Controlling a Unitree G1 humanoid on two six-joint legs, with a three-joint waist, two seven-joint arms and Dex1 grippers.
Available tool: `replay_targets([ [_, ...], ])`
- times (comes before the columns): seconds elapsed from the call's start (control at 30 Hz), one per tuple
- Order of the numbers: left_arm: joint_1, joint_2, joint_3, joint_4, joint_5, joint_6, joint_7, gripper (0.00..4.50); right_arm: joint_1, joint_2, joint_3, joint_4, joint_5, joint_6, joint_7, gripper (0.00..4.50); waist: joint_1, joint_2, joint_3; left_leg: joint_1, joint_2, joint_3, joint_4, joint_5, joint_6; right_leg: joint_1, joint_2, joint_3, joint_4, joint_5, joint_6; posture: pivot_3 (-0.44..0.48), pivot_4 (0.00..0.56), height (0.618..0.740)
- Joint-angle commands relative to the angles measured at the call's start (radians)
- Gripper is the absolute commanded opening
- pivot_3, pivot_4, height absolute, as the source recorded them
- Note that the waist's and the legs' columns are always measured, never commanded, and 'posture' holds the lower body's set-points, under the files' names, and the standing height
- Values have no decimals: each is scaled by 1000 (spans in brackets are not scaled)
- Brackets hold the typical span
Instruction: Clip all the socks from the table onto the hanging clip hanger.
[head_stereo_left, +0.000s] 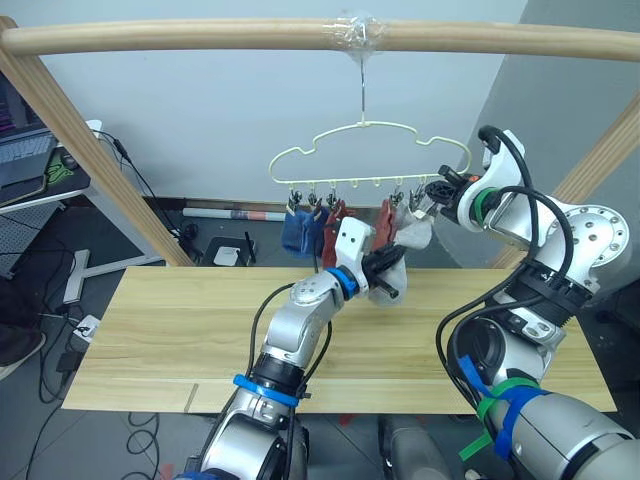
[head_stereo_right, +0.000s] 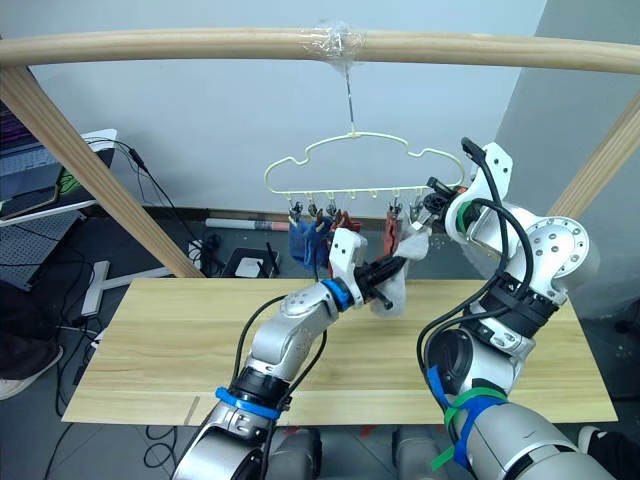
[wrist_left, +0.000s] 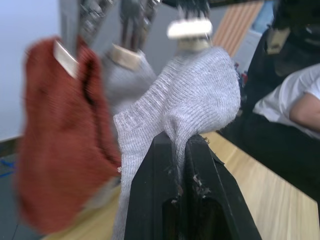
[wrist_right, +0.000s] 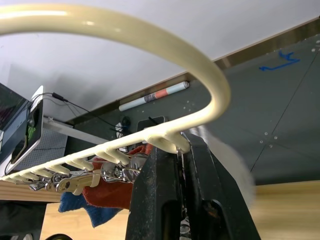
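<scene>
Grey sock (wrist_left: 190, 95) pinched between left fingers (wrist_left: 200, 165); right fingers (wrist_right: 165, 200) clenched on clip hanger (wrist_right: 150, 35) end clip.

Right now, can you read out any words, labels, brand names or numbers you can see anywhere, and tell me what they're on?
No text can be read.
The tabs on the socks are blank.
The laptop screen at the left shows lines too small to read.
The roll on the floor has red bands, no legible writing.
</scene>
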Motion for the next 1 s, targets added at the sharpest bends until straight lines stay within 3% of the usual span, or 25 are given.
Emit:
replay_targets([
  [0.03, -20, -15, 14, -4, -12, -27, -1, 20, -3, -6, -20, -32, -25, 8, -6, 0, -2, 0, 0, 0, 0, 0, 0, 0, 0, 0, 0, 0, 0, 0, 0, -88, 199, 740],
  [0.2, -32, -26, 16, -5, -22, -32, -22, 20, -3, 10, -37, -36, -27, 8, -2, 0, -2, 0, 0, 0, 0, 0, 0, 0, 0, 0, 0, 0, 0, 0, 0, -88, 199, 740],
  [0.33, -34, -34, 19, -11, -25, -30, -19, 0, -8, 19, -49, -37, -28, 8, 2, 1192, -6, 0, 0, 0, 0, 0, 0, 0, 0, 0, 0, 0, 0, 0, 0, -88, 199, 740],
  [0.63, -30, -62, -2, -33, -40, -1, -31, 0, -39, 0, -102, -18, 20, 8, 82, 4475, -24, 0, 0, 0, 0, 0, 0, 0, 0, -1, 0, 0, 0, 0, 0, -88, 199, 740],
  [0.8, -16, -114, -3, -59, -122, 111, -41, 0, -24, 25, -153, -77, 39, -15, 108, 4475, -31, 1, 1, -1, 0, 0, 0, 0, 0, -1, 0, 0, 0, 0, 1, -89, 204, 740],
  [0.87, -11, -138, 14, -59, -156, 150, -27, 0, 24, 4, -110, -108, 40, -40, 128, 4475, -36, 1, 1, -1, 0, 0, 0, 0, 0, -1, 0, 0, 0, 0, 1, -96, 203, 740],
  [0.9, -9, -145, 20, -57, -167, 161, -19, 559, 44, -7, -89, -119, 40, -54, 137, 4500, -39, 1, 1, -1, 0, 0, 0, 0, 0, -1, 0, 0, 0, 0, 1, -96, 203, 740],
  [1.0, -8, -157, 43, -45, -199, 185, 9, 1337, 85, -24, -57, -139, 36, -79, 147, 4500, -44, 1, 1, -1, 0, 0, 0, 0, 0, -1, 0, 0, 0, 0, 1, -104, 200, 740],
])
